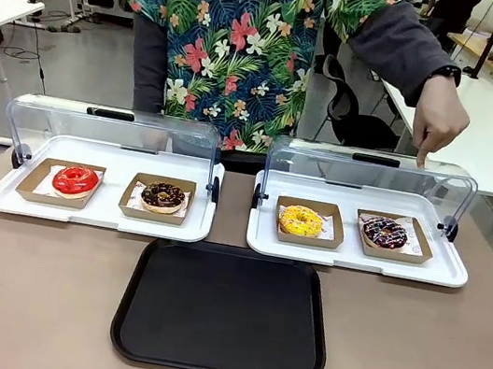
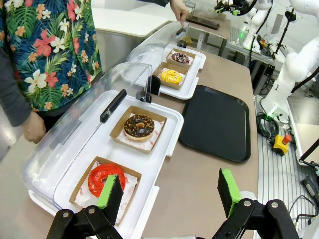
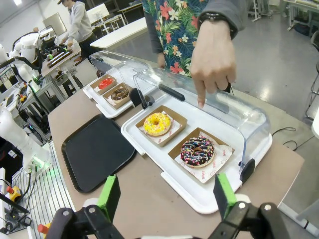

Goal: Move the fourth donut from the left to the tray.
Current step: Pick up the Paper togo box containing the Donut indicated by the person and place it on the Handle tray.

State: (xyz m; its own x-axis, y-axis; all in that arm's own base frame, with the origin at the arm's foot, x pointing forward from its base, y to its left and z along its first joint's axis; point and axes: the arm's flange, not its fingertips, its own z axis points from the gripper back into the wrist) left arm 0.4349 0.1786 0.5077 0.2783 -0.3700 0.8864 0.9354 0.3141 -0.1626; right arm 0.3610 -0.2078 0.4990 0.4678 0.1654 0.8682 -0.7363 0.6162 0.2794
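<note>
The fourth donut (image 1: 384,231), chocolate-glazed with white and pink drizzle, sits in a brown cardboard holder at the right end of the right white display tray (image 1: 444,275); I also see the fourth donut (image 3: 198,151) close below my right wrist and the fourth donut (image 2: 180,58) far off from the left wrist. The black tray (image 1: 223,310) lies bare in front of both display trays. My left gripper (image 2: 169,191) is open above the red donut's end of the table. My right gripper (image 3: 164,191) is open, hanging short of the fourth donut. A person's hand (image 1: 439,117) points a finger down on the raised clear lid.
A yellow donut (image 1: 301,220) shares the right display tray. The left display tray (image 1: 99,215) holds a red donut (image 1: 75,180) and a chocolate donut with crumbs (image 1: 163,196). Both clear lids (image 1: 109,128) stand open behind the donuts. The person stands at the far edge.
</note>
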